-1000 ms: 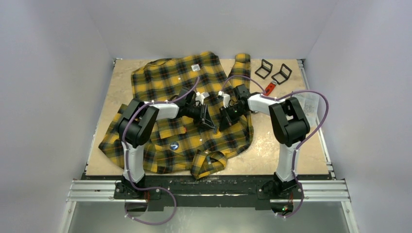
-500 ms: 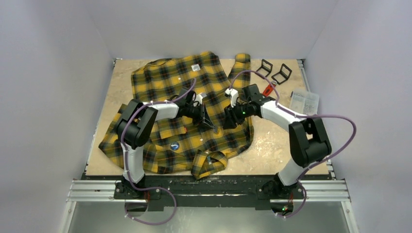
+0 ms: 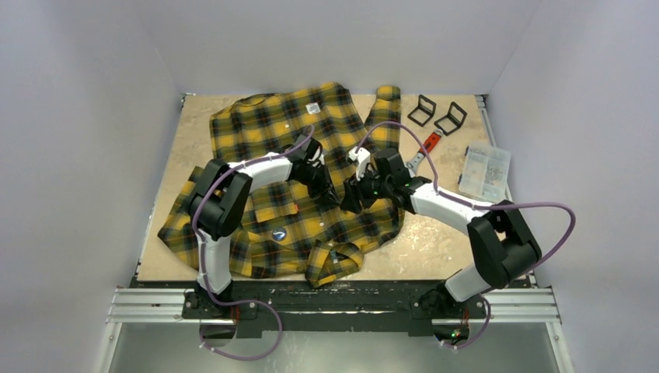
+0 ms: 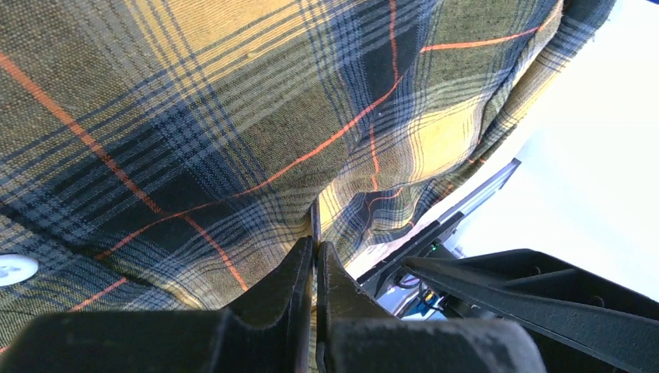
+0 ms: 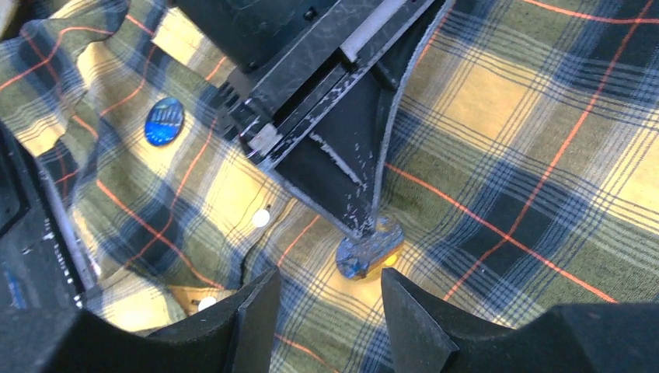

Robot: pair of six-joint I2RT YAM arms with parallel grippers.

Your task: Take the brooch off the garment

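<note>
Over the middle of the garment (image 3: 260, 132), which lies spread on the table (image 3: 186, 148) with its collar at the near side, both claws meet tip to tip. The left gripper (image 4: 315, 250) is clenched, its fingers pressed flat together, and the plaid cloth puckers toward its tips. A thin dark sliver stands between them, but I cannot tell whether that is a fold of cloth or an edge of metal. In the right wrist view those same tips rest on the brooch (image 5: 367, 252), a small round bluish piece with a yellow glint. It sits on the garment near a white button (image 5: 261, 218). The right gripper (image 5: 328, 284) is released, with its fingers spread to either side of the brooch and touching nothing. A blue oval badge (image 3: 278, 232) sits higher on the garment, toward its collar.

Since a second ago the right arm has swung its elbow outward, away from the garment. Its claw, then nearly closed, has opened and slid a little toward the left one. That swing has uncovered the rest of a clear parts box (image 3: 486, 169) off the garment's right side. The left claw has tightened fully shut. The garment, the badge, two black brackets (image 3: 423, 109) and a red-handled tool (image 3: 430, 142) beyond the garment's sleeve lie as before.
</note>
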